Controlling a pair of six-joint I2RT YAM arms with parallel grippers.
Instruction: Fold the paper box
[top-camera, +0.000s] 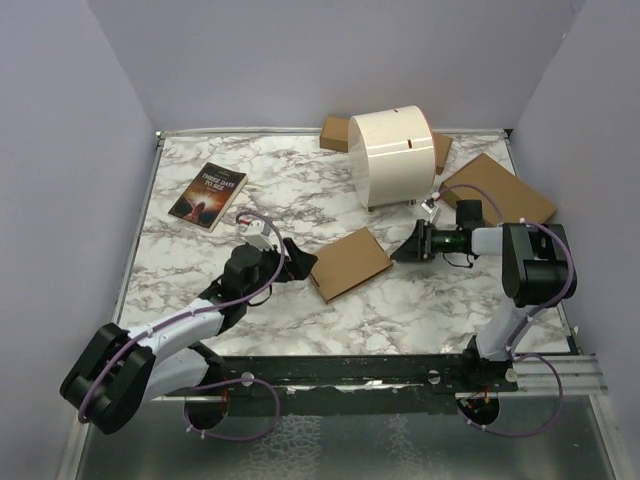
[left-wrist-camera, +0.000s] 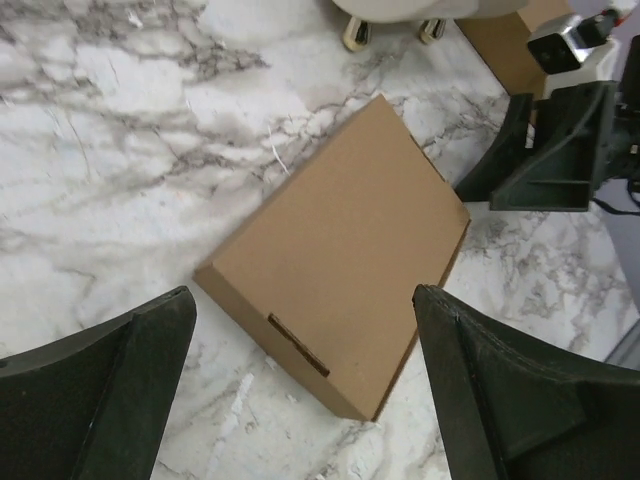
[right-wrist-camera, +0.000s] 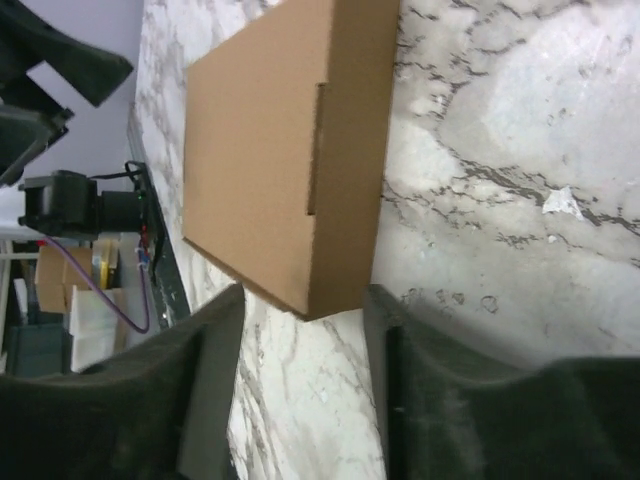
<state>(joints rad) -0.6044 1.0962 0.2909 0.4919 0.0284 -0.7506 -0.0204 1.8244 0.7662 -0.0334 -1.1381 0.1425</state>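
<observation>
Paper box (top-camera: 350, 263) lies closed and flat near the middle of the table (top-camera: 400, 312), flanked by the left gripper (top-camera: 303, 262), jaws wide apart, and the right gripper (top-camera: 403, 245), jaws partly apart, neither clamping it, suggesting the folding is finished.

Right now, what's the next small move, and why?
Probably ease the right gripper back: the paper box lies flat and looks fully closed, its tab tucked in, and both that gripper and the left gripper are open, holding nothing.

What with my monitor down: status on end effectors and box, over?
Left end effector open beside paper box. Right end effector open, off it. Box closed, flat. Nothing blocking.
</observation>
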